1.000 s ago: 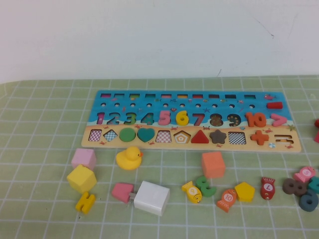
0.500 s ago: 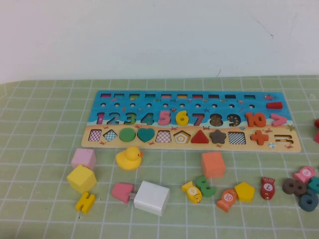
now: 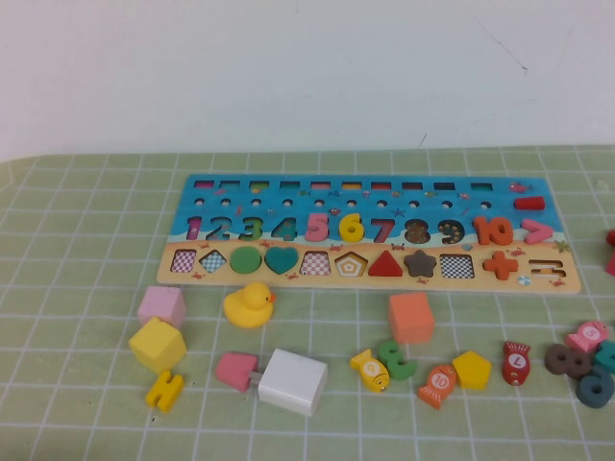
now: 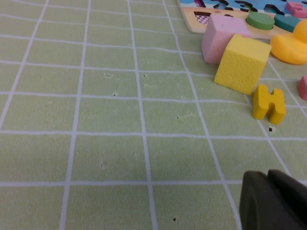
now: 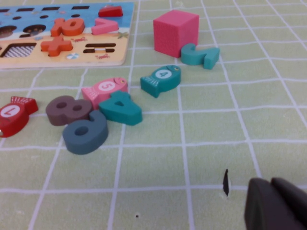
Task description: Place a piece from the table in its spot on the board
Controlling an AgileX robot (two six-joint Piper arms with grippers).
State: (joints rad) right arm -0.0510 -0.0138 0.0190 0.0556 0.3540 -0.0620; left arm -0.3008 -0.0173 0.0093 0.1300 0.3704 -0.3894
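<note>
- The yellow 6 (image 3: pixel 352 228) is sitting in its slot on the board (image 3: pixel 231 202), between the pink 5 (image 3: pixel 317 227) and the 7.
- The board is lying across the far middle of the green mat (image 3: pixel 77 288).
- The left gripper (image 4: pixel 273 199) is hovering low at near left, fingers pressed together, holding nothing.
- The right gripper (image 5: pixel 276 201) is hovering at near right, fingers looking pressed together too.

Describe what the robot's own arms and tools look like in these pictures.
Little shows. The high view holds only a dark sliver of the left arm at the bottom left edge. In the left wrist view, only the tip of the left tool appears: dark, near-black, matte, with rounded edges, its two parts pressed together. The right tool looks the same in its wrist view: dark, blocky, rounded. No cables, markings or labels are visible on either.
</note>
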